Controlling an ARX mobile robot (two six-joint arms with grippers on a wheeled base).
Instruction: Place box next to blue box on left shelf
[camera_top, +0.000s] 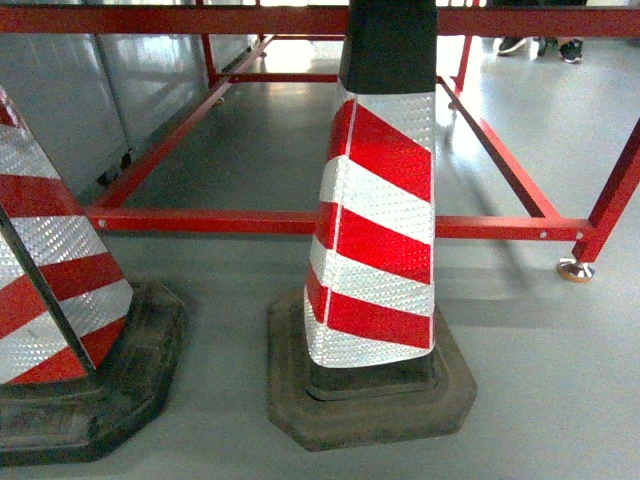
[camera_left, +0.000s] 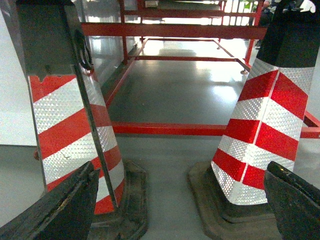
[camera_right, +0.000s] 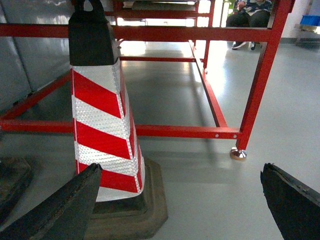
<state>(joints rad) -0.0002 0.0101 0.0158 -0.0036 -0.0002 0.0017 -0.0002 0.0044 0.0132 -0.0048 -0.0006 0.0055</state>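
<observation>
Looking around, no blue crate shows in any view, so the job seems to be at its start. Both grippers are spread wide and hold nothing: the left gripper (camera_left: 180, 200) faces two striped cones (camera_left: 75, 115), the right gripper (camera_right: 180, 200) the red shelf frame (camera_right: 260, 85). Next, the robot needs to find the crate.

You see 2 cones (camera_top: 378, 220) with glittery reflective red-and-white bands on rough, matt black rubbery bases (camera_top: 370, 400), a glossy red-painted metal frame (camera_top: 200, 220), and smooth, shiny grey floor (camera_top: 560, 380).
</observation>
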